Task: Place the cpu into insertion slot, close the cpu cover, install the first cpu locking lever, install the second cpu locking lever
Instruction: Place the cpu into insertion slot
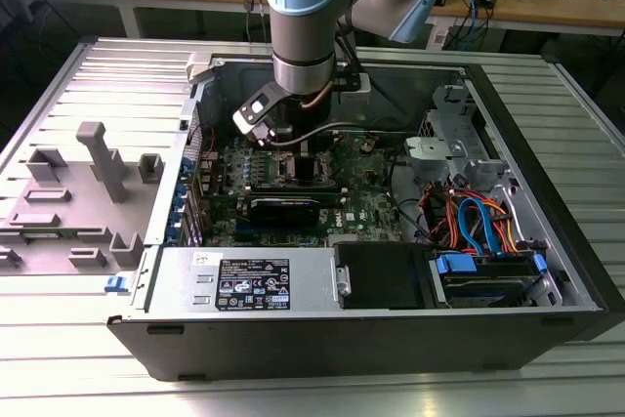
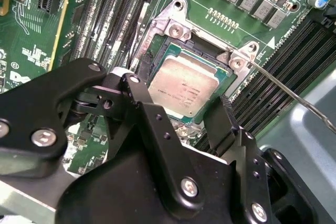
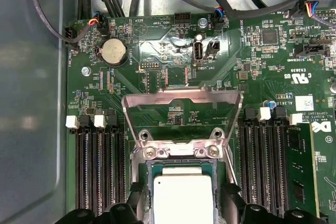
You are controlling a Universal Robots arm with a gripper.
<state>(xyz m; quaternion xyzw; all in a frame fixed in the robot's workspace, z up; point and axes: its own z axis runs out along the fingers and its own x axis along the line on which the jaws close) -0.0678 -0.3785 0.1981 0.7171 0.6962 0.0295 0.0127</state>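
Cpu (image 2: 189, 90) in insertion slot (image 2: 206, 51), cpu cover (image 3: 178, 97) open

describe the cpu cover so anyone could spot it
On the green motherboard, find the square socket between two banks of long black memory slots. The cpu cover is the thin silvery frame raised up from the socket's edge; unlike its neighbours, it has a large open window.

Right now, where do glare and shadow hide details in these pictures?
In the exterior view, the ribbed metal table glares bright, while the motherboard looks dim; in the first wrist view, the cpu top washes out nearly white; in the second wrist view, the black claw is a dark mass.
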